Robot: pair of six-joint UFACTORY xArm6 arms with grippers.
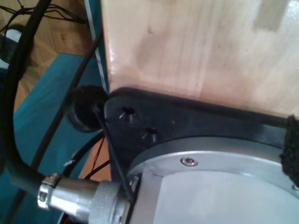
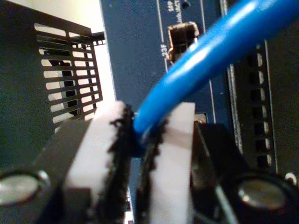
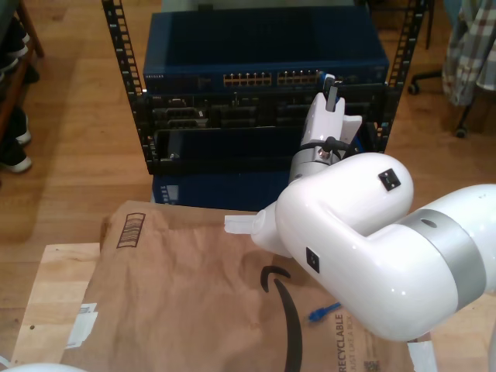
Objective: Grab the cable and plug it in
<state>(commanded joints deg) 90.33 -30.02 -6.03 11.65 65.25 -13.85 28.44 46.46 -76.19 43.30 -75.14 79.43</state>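
The bright-blue cable (image 2: 210,51) is pinched between the white pads (image 2: 175,154) of my second gripper (image 2: 140,135), which is shut on it. From the pads it curves up across a blue switch panel (image 2: 135,56), passing a small port (image 2: 183,39); its plug is out of frame there. In the exterior view my second gripper (image 3: 332,89) is raised against the front of the rack's blue switch (image 3: 263,76) at the row of ports. Another stretch of the cable (image 3: 322,312), with a clear plug, lies on the brown paper under the white arm.
Brown paper (image 3: 178,287) covers a wooden table (image 3: 46,294) in front of the rack (image 3: 232,116). A black vent grille (image 2: 70,74) stands beside the switch panel. The first wrist view faces an arm base flange (image 1: 210,186), a thick black cable (image 1: 18,116) and a wooden board (image 1: 187,46).
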